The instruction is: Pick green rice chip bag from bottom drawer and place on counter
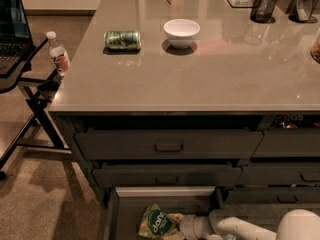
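While the bottom drawer [165,191] stands pulled open, the green rice chip bag [154,222] lies inside on its dark floor, near the middle. The gripper [176,226] is low in the drawer, right against the bag's right edge, on a white arm [240,227] coming from the right; can't tell if the claw is apart or clamped. Above, the glossy grey-beige counter [200,79] carries a green can [122,40] on its side, with a white bowl [181,32] just right of it and black mesh cups [263,6] at the far right. Two handled drawers [168,145] sit shut under the edge. On the left, a stand holds a water bottle [58,53] and a laptop [12,31] over a speckled brown floor [45,204].
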Robot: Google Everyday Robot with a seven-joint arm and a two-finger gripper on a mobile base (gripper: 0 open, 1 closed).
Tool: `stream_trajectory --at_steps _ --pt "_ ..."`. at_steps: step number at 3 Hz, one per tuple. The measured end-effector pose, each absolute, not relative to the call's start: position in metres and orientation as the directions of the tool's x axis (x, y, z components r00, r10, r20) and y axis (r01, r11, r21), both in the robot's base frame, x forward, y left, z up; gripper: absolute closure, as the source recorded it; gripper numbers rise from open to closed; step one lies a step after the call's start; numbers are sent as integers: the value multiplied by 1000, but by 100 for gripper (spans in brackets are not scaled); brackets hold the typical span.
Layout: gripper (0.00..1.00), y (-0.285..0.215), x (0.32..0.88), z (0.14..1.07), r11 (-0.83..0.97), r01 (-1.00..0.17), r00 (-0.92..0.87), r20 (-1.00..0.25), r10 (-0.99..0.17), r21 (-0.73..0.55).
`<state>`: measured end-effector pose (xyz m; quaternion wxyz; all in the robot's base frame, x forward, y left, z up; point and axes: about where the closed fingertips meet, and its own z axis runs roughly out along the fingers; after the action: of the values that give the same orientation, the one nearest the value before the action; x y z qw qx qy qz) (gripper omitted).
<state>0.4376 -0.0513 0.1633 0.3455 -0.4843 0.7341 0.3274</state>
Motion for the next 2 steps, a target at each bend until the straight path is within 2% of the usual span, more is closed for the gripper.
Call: stream_trajectory --at_steps 2 --pt "87 -51 438 163 317 -937 -292 -824 -485 146"
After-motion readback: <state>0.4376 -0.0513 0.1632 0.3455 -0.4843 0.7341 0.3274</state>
